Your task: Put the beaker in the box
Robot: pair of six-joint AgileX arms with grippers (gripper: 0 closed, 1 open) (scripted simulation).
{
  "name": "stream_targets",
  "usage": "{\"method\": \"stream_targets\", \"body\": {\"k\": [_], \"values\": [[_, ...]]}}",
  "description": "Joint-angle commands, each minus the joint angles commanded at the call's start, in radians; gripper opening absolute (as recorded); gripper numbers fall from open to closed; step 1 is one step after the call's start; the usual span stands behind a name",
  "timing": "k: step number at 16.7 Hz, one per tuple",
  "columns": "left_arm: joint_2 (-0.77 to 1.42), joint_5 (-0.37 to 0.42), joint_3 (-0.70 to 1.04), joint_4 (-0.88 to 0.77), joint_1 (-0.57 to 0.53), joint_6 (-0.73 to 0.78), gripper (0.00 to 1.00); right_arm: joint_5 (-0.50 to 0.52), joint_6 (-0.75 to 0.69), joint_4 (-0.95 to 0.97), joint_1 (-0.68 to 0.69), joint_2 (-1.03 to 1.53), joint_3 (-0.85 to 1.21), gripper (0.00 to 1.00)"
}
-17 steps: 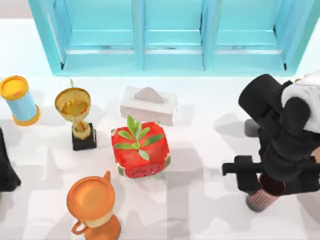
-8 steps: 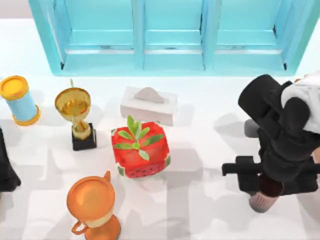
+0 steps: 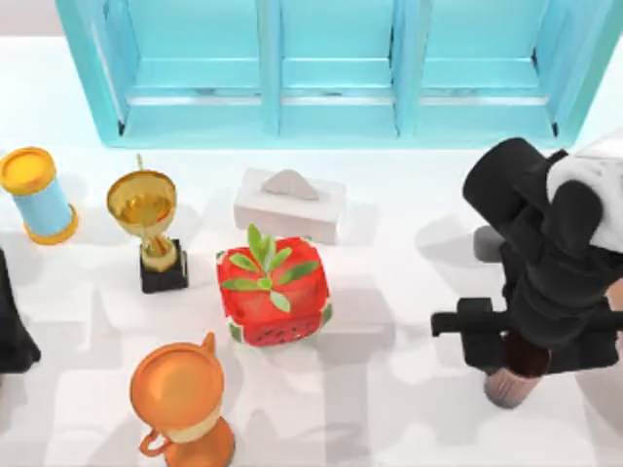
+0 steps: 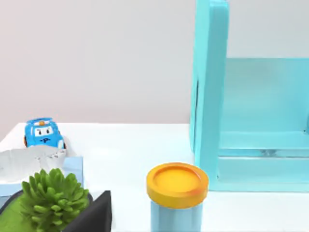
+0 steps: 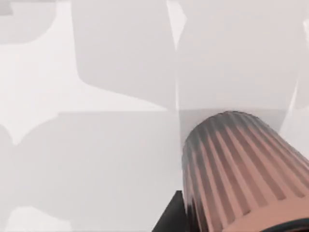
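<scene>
Beaker (image 3: 513, 375) ribbed, tapered (dark inside) | right claw (image 3: 526, 341) closed around its rim | table (image 3: 389, 409) smooth white

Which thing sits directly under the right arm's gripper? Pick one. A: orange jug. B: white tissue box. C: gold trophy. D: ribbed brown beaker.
D: in the top view the beaker pokes out beneath the right gripper, far from the trophy.

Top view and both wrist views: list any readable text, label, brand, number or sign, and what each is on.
None readable.
The toy car shows a small emblem, too small to read.
No lettering on the beaker, tissue box, trophy or yellow-lidded can.
</scene>
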Motion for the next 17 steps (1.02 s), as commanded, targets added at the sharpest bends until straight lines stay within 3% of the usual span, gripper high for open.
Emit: {"method": "stream_targets", "body": {"k": [3,6,13,17], "values": [[0.000,0.000,0.000,0.000,0.000,0.000,1.00,0.007,-0.062,-0.064,-0.029,0.010,0.089,0.00],[0.000,0.000,0.000,0.000,0.000,0.000,1.00,0.013,-0.174,-0.163,-0.141,0.020,0.218,0.00],[0.000,0.000,0.000,0.000,0.000,0.000,1.00,0.019,-0.663,-0.424,-0.653,0.034,0.509,0.00],[0.000,0.000,0.000,0.000,0.000,0.000,1.00,0.016,-0.823,-0.514,-0.830,0.038,0.592,0.00]]}}
